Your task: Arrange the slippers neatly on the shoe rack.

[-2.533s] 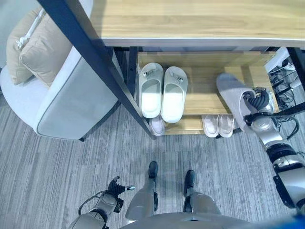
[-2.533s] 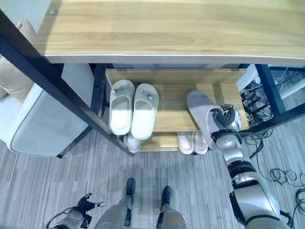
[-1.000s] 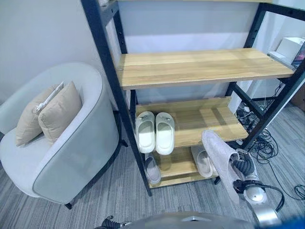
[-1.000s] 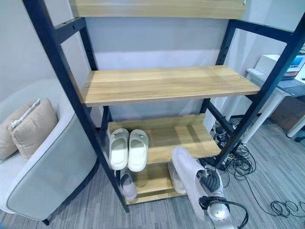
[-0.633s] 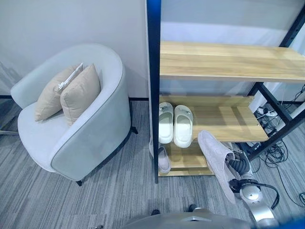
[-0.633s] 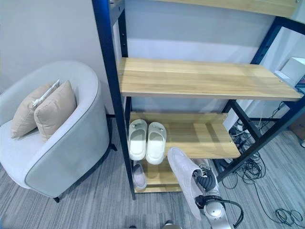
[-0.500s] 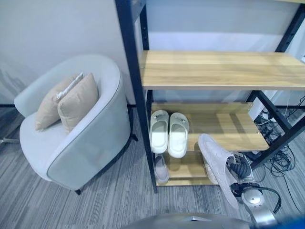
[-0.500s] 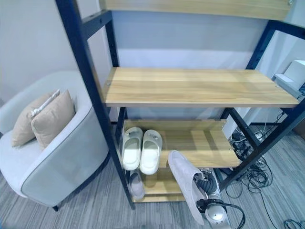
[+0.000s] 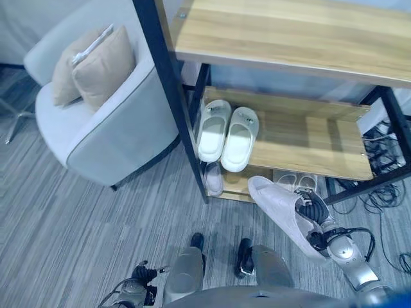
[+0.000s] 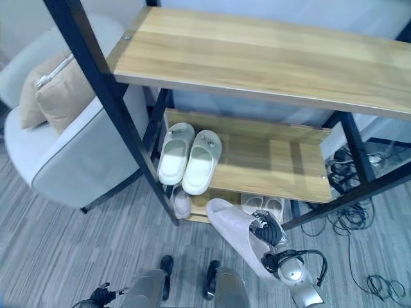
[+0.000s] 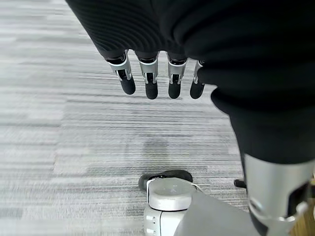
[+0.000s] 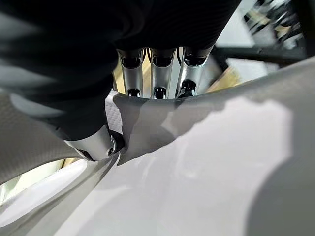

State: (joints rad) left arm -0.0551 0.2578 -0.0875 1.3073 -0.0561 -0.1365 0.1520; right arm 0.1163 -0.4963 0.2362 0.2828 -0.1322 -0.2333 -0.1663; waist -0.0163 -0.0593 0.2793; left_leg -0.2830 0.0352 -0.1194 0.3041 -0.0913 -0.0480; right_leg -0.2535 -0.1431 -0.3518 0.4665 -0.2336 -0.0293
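Observation:
My right hand (image 9: 316, 221) is shut on a grey slipper (image 9: 280, 210), fingers tucked into its upper (image 12: 157, 73) and thumb outside. The slipper (image 10: 232, 232) hangs toe-up above the floor, just in front of the shoe rack's bottom shelf. A white pair (image 9: 228, 131) lies side by side at the left of the middle shelf (image 9: 314, 141). On the bottom shelf sit a white pair (image 9: 299, 183) and one pale slipper (image 9: 214, 179). My left hand (image 11: 150, 83) hangs open over the carpet at the lower left (image 9: 138, 289).
A grey armchair (image 9: 106, 138) with two beige cushions (image 9: 96, 61) stands left of the rack. The rack's black post (image 9: 168, 90) rises between them. A wide wooden shelf (image 9: 289, 35) overhangs the middle shelf. Loose cables (image 9: 388, 192) lie on the floor at the right.
The camera has tilted up a little. My right hand keeps hold of the grey slipper, which now hangs in front of the bottom shelf instead of at the middle shelf's right end.

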